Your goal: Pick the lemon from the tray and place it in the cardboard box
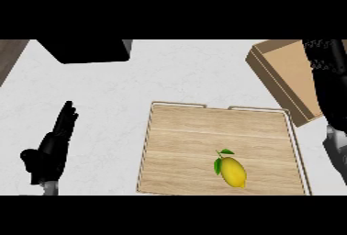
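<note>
A yellow lemon (234,172) with green leaves lies in the front right part of a wooden tray (146,151), which has a pale raised rim. The open cardboard box (284,69) stands behind the tray at the upper right, tilted to the view. My right hand (331,92) rises along the right edge, fingers stretched up over the box's right side and partly hiding it; it is open and holds nothing. It is to the right of the lemon and well apart from it. My left hand (54,147) rests open on the left, fingers up, away from the tray.
A black object (88,50) sits at the back left of the white counter (102,92). A brown strip (10,57) shows at the far left corner. Bare counter lies between my left hand and the tray.
</note>
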Controlling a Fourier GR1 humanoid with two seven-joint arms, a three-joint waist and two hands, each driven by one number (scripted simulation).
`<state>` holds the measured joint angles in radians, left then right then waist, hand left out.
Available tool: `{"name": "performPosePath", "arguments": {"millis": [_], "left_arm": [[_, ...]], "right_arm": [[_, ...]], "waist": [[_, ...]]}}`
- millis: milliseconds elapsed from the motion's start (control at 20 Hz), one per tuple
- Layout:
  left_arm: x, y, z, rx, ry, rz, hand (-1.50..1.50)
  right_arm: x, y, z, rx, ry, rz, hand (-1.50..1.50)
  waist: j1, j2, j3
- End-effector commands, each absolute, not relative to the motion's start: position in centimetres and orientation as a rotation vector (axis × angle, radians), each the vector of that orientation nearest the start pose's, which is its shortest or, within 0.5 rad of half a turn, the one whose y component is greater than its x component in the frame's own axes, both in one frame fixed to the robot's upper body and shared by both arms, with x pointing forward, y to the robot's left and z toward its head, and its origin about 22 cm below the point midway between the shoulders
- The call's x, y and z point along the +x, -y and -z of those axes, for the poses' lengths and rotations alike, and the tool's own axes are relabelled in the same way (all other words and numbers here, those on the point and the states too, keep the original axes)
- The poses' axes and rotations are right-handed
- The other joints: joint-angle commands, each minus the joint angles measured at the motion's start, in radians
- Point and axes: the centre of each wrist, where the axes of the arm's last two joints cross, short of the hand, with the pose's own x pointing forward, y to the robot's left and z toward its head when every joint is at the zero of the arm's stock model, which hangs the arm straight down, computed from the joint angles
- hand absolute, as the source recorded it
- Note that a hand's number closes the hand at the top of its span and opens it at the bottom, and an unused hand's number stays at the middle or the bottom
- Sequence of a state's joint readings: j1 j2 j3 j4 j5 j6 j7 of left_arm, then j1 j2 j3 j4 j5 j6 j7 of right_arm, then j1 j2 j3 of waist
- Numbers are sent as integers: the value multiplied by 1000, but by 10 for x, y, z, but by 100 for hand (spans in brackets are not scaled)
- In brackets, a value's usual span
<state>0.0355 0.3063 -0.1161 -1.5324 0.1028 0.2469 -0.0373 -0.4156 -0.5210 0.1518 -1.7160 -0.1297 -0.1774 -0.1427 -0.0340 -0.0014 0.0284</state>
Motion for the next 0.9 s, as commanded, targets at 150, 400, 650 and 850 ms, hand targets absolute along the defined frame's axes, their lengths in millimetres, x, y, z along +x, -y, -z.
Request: {"name": "performPosePath", "arguments": {"millis": [150,400,650,850], "left_arm": [[242,-328,-13,535,1488,170,0],[243,-344,-15,606,1424,216,0],[262,-352,-29,618,1405,208,0],[275,-340,-23,648,1386,220,0]], "right_arm": [[285,220,-105,290,1792,-728,-150],[276,227,-133,52,1707,-1596,-150],[280,270,-39,534,1638,-1136,-150],[305,308,-58,647,1684,-1241,-150]], "waist": [[53,17,-26],[74,10,-30],[56,21,-24],[43,8,-27]]}}
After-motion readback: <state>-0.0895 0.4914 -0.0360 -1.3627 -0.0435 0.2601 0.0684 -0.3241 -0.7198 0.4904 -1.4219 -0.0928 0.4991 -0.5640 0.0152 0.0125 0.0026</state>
